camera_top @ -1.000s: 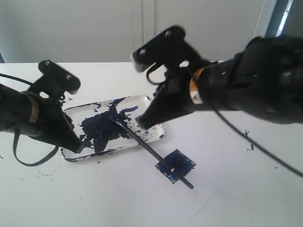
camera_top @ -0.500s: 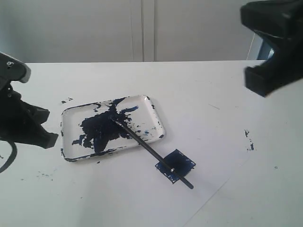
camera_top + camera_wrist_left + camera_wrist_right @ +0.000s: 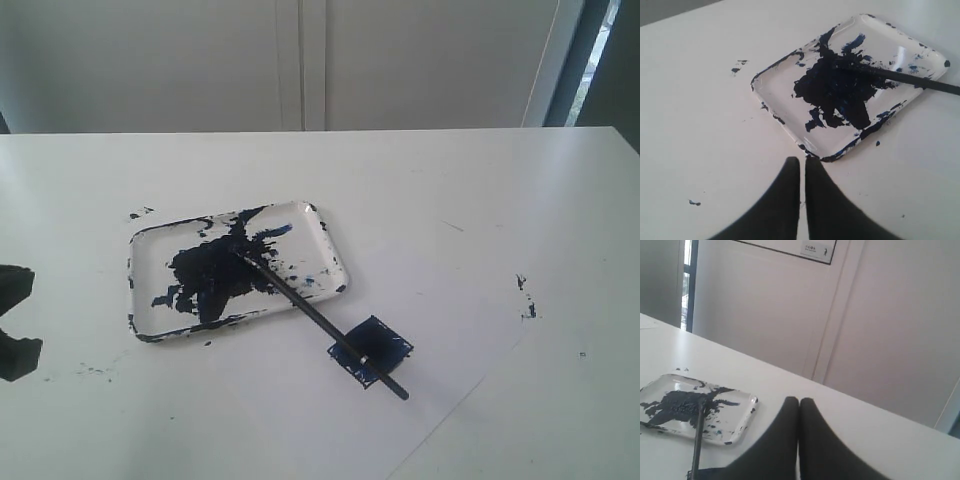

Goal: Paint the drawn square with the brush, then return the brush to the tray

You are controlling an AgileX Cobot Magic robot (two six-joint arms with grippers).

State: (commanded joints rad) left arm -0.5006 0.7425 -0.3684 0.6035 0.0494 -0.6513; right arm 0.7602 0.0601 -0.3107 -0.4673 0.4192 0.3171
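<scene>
The tray (image 3: 150, 262) lies left of centre on the white table, smeared with a dark blue blotch. The brush (image 3: 318, 320) has its tip in that blotch. Its black handle crosses the tray's near-right rim and runs over the drawn square (image 3: 388, 343), which is smeared dark blue. Nothing holds the brush. My left gripper (image 3: 801, 161) is shut and empty, raised high over the table well to the left of the tray (image 3: 777, 87), with the brush (image 3: 912, 80) on the far side. My right gripper (image 3: 799, 401) is shut and empty, raised well away from the tray (image 3: 742, 407) and the brush (image 3: 697, 437).
A dark part of my left arm (image 3: 15, 325) shows at the exterior view's left edge. Small paint specks (image 3: 526, 296) mark the table to the right, and more specks (image 3: 140, 212) lie behind the tray. A pale wall stands behind the table.
Both arms have pulled back from over the tray, the right one up and out of the exterior view, the left one to its left edge. Brush, tray and square have stayed put.
</scene>
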